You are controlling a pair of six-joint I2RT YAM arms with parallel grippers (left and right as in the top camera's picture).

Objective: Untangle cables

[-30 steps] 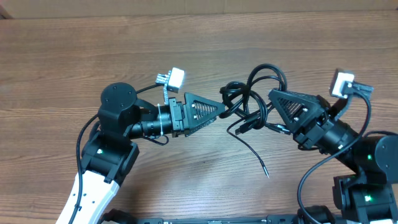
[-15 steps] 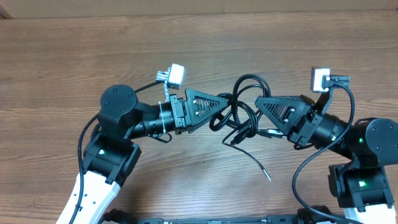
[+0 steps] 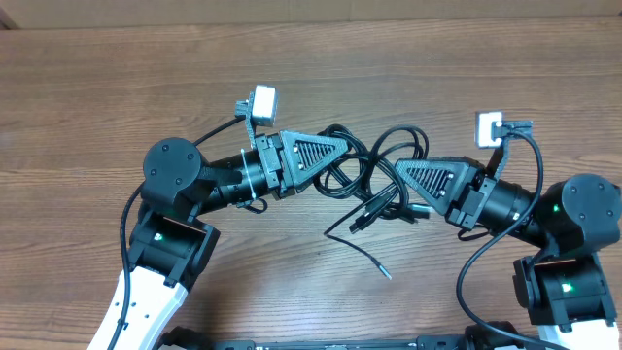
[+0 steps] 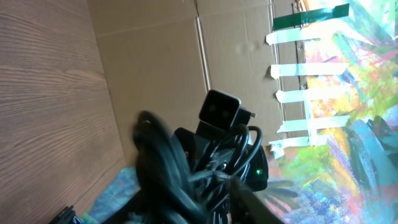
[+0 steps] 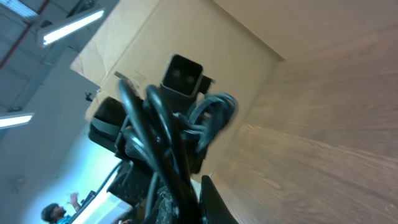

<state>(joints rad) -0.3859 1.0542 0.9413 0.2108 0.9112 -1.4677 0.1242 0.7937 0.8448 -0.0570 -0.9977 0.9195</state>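
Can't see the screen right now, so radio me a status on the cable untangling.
Left gripper closing and right gripper shut on the cables. Tangle not yet undone, one loose end trailing over the table. Nothing in the way.

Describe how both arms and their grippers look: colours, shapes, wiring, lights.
Both are mostly black with round joint housings and small green indicator lights. The left arm has a white lower link; so does the right arm. The left gripper and right gripper are slotted black triangular wedges. Small white camera blocks sit on the left and right wrists, fed by thick black wires.
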